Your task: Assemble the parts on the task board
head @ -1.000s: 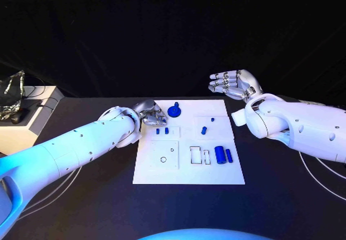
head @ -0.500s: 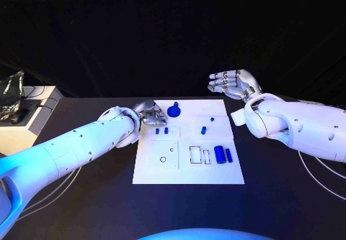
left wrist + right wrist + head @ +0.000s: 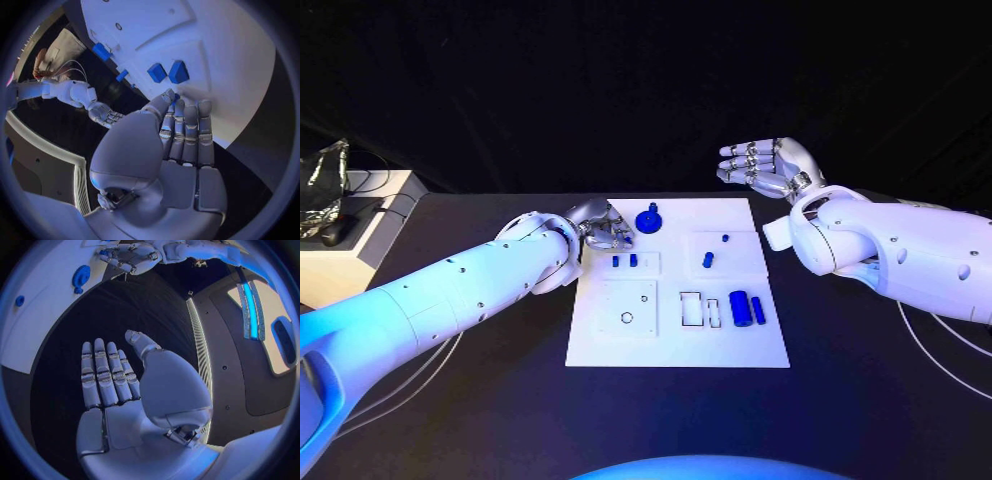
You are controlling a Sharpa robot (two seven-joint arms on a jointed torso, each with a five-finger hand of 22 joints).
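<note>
The left hand (image 3: 599, 226) hangs over the far left corner of the board (image 3: 678, 345), fingers straight and side by side in its wrist view, a small blue piece between their tips and the thumb. Its fingertips stand just short of two small blue blocks (image 3: 625, 262); whether they touch the board I cannot tell. The right hand (image 3: 764, 166) is raised well clear beyond the board's far right corner, fingers extended and side by side, palm bare (image 3: 109, 377).

Out from the left hand, a round blue knob (image 3: 649, 220) sits just beside it at the far edge. Toward the middle lie a short peg (image 3: 708, 261) and a tiny stud (image 3: 726, 239). Nearer the robot, two cylinders (image 3: 747, 308) lie side by side, next to a rectangular slot (image 3: 691, 309). A small hole (image 3: 626, 319) marks the left panel.

These parts look like hard plastic: light, stiff, not fragile, but smooth and small for such large fingers. The blocks are probably best pinched across opposite flat faces. The cylinders will likely roll if nudged, so take them across the middle from above, fingertips on either side. The knob offers a rim to grip. Light pressure should serve; a squeeze off-centre may squirt a piece sideways.
</note>
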